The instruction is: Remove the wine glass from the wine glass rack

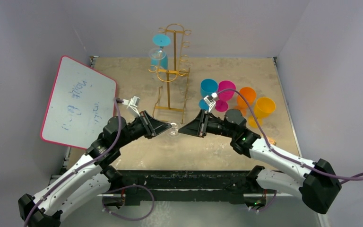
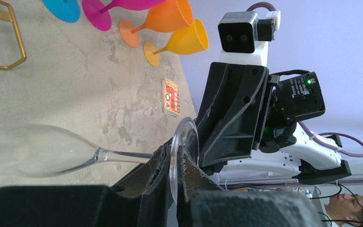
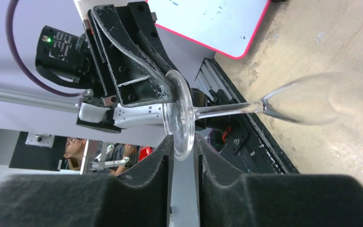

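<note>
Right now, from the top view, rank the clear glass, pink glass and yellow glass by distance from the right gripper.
1. clear glass: its foot inside the right gripper.
2. pink glass: farther back, to the right.
3. yellow glass: far right end of the row.

Sand-coloured table point(image 1: 217, 146) seen from above and behind the arms; the gold wine glass rack point(image 1: 168, 90) stands at centre rear, with a hanging blue glass point(image 1: 161, 47) inverted on its upper left hooks; a pink-rimmed whiteboard point(image 1: 78, 101) sits askew at the left edge; at right, clustered, a blue goblet point(image 1: 208, 88), magenta goblet point(image 1: 226, 89), orange goblet point(image 1: 246, 97) and yellow goblet point(image 1: 264, 107); in front of the rack the left gripper point(image 1: 168, 126) and right gripper point(image 1: 183, 128) meet tip to tip at a clear wine glass point(image 1: 174, 131), held above the table, off the rack.
</note>
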